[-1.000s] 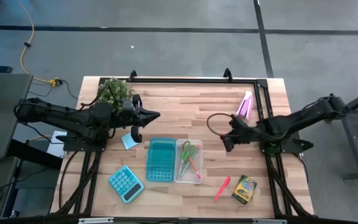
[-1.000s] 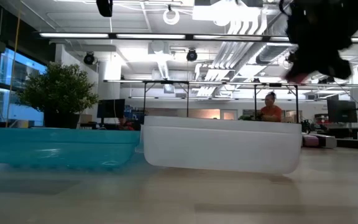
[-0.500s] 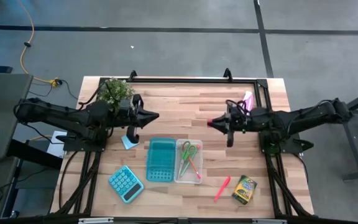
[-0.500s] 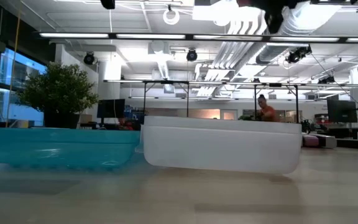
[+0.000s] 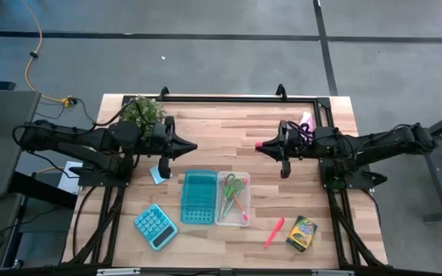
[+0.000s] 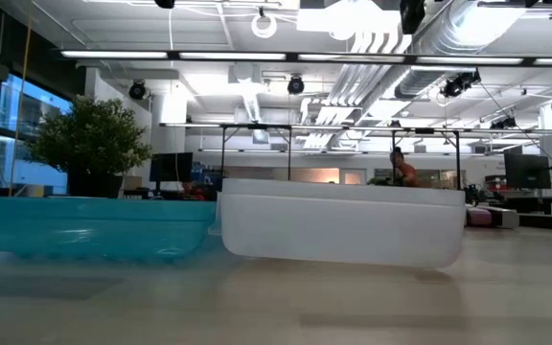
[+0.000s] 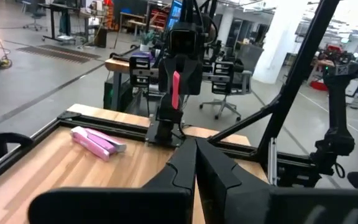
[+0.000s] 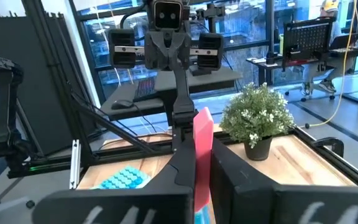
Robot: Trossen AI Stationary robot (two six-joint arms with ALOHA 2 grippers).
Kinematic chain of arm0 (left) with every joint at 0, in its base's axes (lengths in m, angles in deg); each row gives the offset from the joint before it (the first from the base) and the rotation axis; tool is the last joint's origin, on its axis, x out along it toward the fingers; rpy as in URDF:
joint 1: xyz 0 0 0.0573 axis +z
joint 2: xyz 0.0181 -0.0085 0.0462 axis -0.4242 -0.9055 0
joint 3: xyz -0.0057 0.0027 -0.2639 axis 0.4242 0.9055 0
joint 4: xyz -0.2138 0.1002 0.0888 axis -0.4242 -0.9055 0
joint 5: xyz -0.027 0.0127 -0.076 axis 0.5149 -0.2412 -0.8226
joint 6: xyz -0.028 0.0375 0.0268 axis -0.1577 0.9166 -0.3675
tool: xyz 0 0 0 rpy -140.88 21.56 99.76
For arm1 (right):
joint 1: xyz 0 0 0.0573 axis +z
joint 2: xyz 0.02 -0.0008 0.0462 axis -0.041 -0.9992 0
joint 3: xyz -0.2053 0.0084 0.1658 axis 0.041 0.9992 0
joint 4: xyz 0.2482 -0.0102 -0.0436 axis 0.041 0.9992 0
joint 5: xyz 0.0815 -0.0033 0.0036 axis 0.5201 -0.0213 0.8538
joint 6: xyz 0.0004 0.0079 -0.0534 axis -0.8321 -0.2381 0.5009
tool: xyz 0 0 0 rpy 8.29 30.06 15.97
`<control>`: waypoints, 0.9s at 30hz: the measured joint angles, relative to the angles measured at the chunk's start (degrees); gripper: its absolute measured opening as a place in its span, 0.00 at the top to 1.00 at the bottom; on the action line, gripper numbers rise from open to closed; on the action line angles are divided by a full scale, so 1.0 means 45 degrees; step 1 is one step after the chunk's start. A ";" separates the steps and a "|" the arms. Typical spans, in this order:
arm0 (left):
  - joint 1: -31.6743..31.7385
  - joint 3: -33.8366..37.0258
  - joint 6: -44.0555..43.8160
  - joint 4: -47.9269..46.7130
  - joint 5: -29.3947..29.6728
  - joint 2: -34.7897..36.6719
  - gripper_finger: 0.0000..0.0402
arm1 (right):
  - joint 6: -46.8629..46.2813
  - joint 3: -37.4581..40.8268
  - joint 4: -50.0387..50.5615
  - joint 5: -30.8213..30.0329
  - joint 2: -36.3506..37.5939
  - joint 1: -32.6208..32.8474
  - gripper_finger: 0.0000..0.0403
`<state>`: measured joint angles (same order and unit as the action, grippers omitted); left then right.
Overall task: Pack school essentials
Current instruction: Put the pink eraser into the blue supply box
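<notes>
My right gripper (image 5: 265, 146) hangs above the table's middle, level, pointing toward the left edge, shut on a small pink eraser (image 5: 258, 145). My left gripper (image 5: 192, 146) faces it from the left, shut and empty, high above the light-blue note pad (image 5: 158, 173). Green-handled scissors (image 5: 232, 186) and thin pencils lie in the clear tray (image 5: 232, 218). The teal tray (image 5: 199, 198) sits beside it. Flat on the table near the near edge are the pink marker (image 5: 274, 231) and the crayon box (image 5: 301, 233). My right gripper pinches the pink eraser (image 8: 202, 132) between its two fingers (image 8: 180, 163). The fingers are level and point toward the table's left edge. The eraser's free end sticks out past the fingertips and is lifted clear of the table.
A teal calculator (image 5: 155, 226) lies near the near-left corner. A potted plant (image 5: 143, 112) stands at the far left. A pink-and-purple tube item (image 5: 304, 126) lies at the far right by the black frame (image 5: 236, 99). Bare wood shows between the grippers and the far edge.
My right gripper has risen from low over the table's right part, moved toward the left and far side, and turned level so it points at the left gripper, carrying the pink eraser. It has left the low view upward.
</notes>
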<state>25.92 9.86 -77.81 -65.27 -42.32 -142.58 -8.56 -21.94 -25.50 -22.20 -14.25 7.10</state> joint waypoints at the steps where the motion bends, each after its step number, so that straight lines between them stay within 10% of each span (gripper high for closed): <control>1: 0.0000 0.0000 0.0015 0.0019 0.0083 0.0003 1.00 | -0.0001 0.0000 0.0000 0.0001 0.0000 -0.0004 0.99; 17: 0.0000 0.0000 0.0129 0.0030 0.0141 -0.0016 1.00 | -0.0959 -0.0148 0.0195 0.0333 -0.0349 0.0001 1.00; 27: 0.0004 0.0000 0.0128 0.0040 0.0165 -0.0016 1.00 | 0.0800 -0.4392 0.5262 0.2885 -0.4906 0.0786 1.00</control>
<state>25.94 9.86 -77.24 -65.09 -41.58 -142.65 -4.96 -41.70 -1.82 -9.22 -36.32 10.63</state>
